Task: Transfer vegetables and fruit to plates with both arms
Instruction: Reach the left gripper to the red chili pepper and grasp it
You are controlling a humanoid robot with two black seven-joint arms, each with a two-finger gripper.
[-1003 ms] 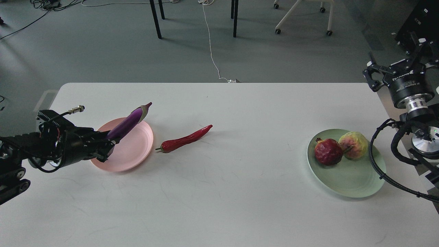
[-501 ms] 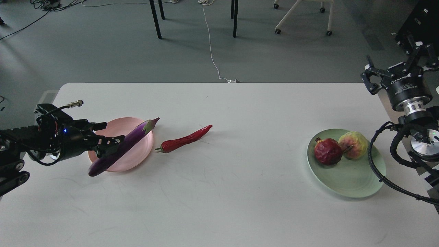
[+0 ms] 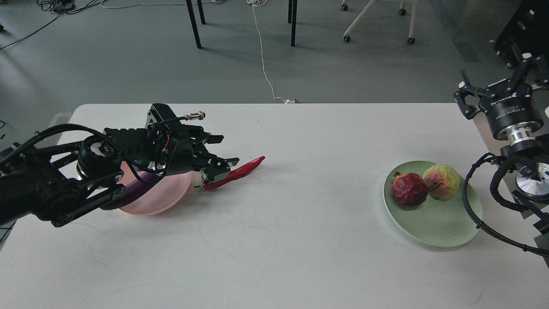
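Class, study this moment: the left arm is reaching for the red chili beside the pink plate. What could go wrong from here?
1. The left gripper is open over the stem end of the chili pepper; gripping that end might let the pepper pivot or slip.
2. The left arm hangs low over the pink plate and the eggplant, so a sweep could knock either.
3. The eggplant overhangs the plate's near rim and might roll off.

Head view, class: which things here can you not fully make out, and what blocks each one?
1. Long glossy purple eggplant: mostly hidden by the black left arm; only a dark sliver shows.
2. Pale pink round plate: its far and left parts are covered by that arm.
3. Wrinkled red chili pepper: its stem end lies behind the left gripper.
4. Right gripper: dark, and its fingers reach the frame's right edge.
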